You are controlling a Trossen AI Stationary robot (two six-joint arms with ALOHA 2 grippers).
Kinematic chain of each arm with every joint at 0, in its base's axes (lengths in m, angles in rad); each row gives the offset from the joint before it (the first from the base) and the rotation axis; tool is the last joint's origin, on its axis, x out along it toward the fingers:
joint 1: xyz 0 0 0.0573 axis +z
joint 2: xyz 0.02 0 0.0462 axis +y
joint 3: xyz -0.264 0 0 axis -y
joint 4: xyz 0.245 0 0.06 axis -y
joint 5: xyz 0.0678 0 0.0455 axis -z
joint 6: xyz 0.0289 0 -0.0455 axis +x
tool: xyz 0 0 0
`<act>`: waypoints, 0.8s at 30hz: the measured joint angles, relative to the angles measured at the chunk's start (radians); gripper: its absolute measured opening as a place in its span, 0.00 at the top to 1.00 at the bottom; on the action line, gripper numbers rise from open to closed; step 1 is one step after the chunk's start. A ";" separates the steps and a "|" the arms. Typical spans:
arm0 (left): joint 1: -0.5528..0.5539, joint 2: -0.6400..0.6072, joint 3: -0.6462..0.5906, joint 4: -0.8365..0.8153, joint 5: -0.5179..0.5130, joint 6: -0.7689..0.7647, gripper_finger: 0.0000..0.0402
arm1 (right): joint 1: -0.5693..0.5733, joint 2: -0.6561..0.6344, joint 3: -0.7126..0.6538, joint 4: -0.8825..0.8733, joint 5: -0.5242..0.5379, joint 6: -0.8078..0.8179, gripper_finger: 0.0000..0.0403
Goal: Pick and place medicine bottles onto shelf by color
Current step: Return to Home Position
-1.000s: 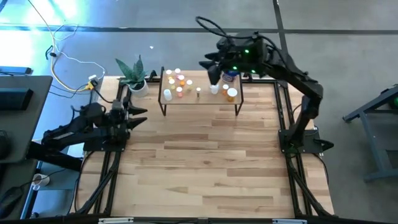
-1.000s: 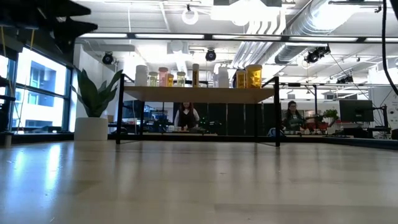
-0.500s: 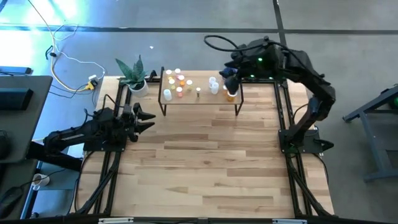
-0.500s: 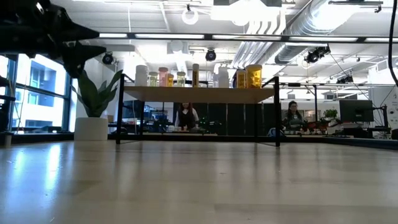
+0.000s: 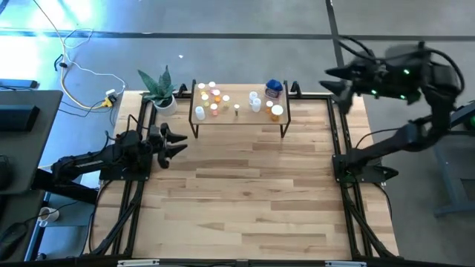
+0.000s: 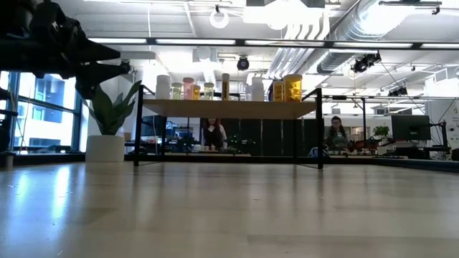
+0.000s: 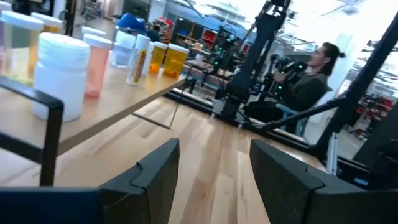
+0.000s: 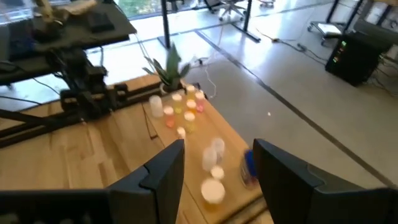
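All bottles (image 5: 200, 113) stand on the shelf (image 5: 237, 122), none on the desk (image 5: 245, 200), so sorting looks done; left gripper (image 5: 180, 141) sits left of the shelf, right gripper (image 5: 330, 80) hangs right of it off the desk, both jaws open, empty.

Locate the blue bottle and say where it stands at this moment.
In the high view, the blue bottle stands on the shelf's right end, toward its back edge, just behind an orange bottle.
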 joint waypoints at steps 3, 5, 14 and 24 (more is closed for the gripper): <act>0.000 0.000 0.000 -0.002 -0.005 0.007 0.53 | 0.025 -0.142 -0.214 0.060 0.040 0.043 0.55; 0.000 0.000 0.000 -0.002 -0.004 0.019 0.53 | 0.040 -0.251 -0.402 0.168 0.058 0.068 0.55; 0.000 0.000 0.000 -0.002 -0.002 0.033 0.53 | 0.088 -0.674 -1.162 0.740 0.056 0.119 0.55; 0.000 0.000 0.000 -0.002 -0.002 0.033 0.53 | 0.093 -1.008 -1.725 1.107 0.177 0.250 0.55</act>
